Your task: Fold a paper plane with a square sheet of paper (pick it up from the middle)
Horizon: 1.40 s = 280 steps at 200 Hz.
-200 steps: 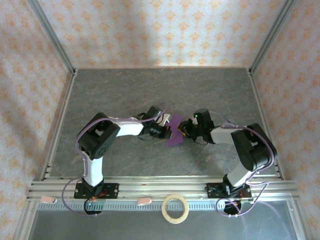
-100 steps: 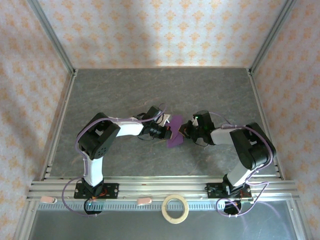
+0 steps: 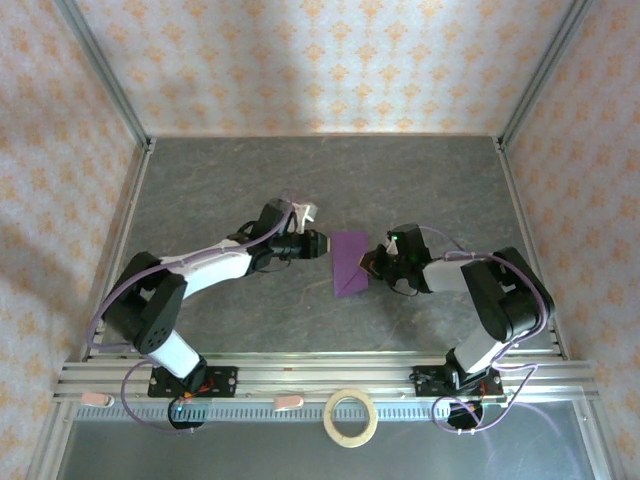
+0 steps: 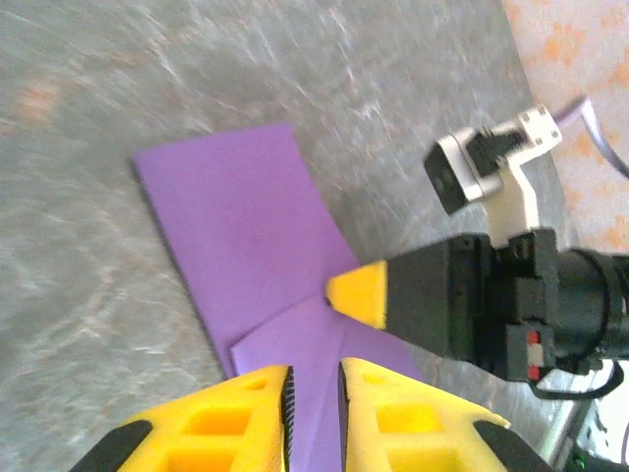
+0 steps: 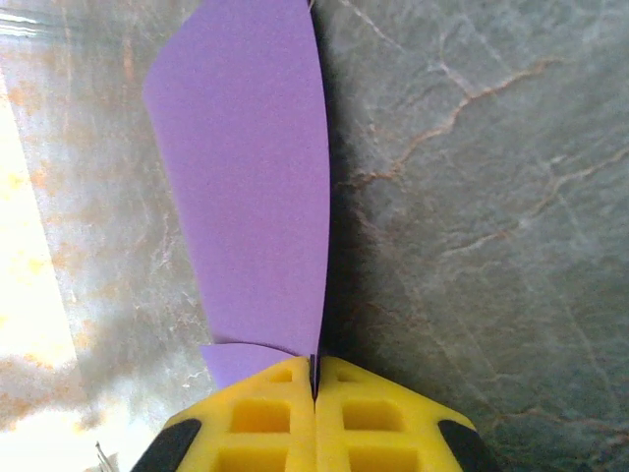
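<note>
My right claw is shut on the edge of the folded purple sheet of paper, mid-frame on the grey worktop. My left claw is open a crack at its left edge.

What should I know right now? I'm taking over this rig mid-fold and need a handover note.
Left gripper: jaws slightly apart, holding nothing, just left of the paper.
Right gripper: shut on the right edge of the purple paper.
Paper: mid-table, folded into a narrower strip with creases at one end.
Done: early folds only; not yet a plane.
Left: the remaining folds to a pointed dart.
</note>
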{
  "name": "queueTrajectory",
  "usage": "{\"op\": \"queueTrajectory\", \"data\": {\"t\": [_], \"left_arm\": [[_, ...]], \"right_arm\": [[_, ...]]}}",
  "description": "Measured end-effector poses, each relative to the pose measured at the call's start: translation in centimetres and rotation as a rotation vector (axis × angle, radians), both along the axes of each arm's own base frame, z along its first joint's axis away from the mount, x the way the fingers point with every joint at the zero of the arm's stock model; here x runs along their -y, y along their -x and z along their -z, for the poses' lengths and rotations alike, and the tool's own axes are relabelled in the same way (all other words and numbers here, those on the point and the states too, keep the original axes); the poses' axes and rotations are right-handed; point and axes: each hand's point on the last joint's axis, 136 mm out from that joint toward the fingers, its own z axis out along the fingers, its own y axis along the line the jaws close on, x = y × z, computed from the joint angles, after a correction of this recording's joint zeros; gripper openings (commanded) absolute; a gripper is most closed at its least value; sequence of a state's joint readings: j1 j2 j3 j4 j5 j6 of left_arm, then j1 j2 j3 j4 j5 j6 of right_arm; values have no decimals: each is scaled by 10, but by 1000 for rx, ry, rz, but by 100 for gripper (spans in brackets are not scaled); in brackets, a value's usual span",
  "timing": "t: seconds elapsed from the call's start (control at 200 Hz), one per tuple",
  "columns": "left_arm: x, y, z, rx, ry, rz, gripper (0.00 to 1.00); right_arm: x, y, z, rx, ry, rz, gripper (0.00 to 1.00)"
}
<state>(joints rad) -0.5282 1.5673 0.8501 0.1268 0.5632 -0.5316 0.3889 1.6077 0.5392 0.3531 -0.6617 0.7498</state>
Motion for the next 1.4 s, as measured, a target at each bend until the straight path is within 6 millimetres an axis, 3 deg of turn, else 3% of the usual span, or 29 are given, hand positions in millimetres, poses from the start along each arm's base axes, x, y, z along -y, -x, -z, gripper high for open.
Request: {"op": "queueTrajectory", "data": {"t": [0.26,0.505,0.606,0.746,0.896,1.096,1.236,1.401], "left_arm": [[-25,11,13,-30,-12,-88,23],[-49,21,-5,35,-4,-169,26],[-67,20,-14,80,-7,-238,32],[-100,20,-27,146,-6,-362,49],[-132,21,-47,226,6,-490,72],[-168,27,-73,337,-9,-628,99],[-189,34,-86,390,-39,-705,99],[-206,40,-81,391,-110,-763,99]], "right_arm": [[4,-5,-20,73,11,13,0],[17,-11,-56,197,204,41,0],[11,-20,-81,265,343,31,0],[8,-27,-116,352,551,51,0],[27,-36,-132,364,828,132,0],[62,-40,-120,318,1187,202,0],[63,-37,-102,298,1315,178,0],[44,-40,-77,274,1371,121,0]]}}
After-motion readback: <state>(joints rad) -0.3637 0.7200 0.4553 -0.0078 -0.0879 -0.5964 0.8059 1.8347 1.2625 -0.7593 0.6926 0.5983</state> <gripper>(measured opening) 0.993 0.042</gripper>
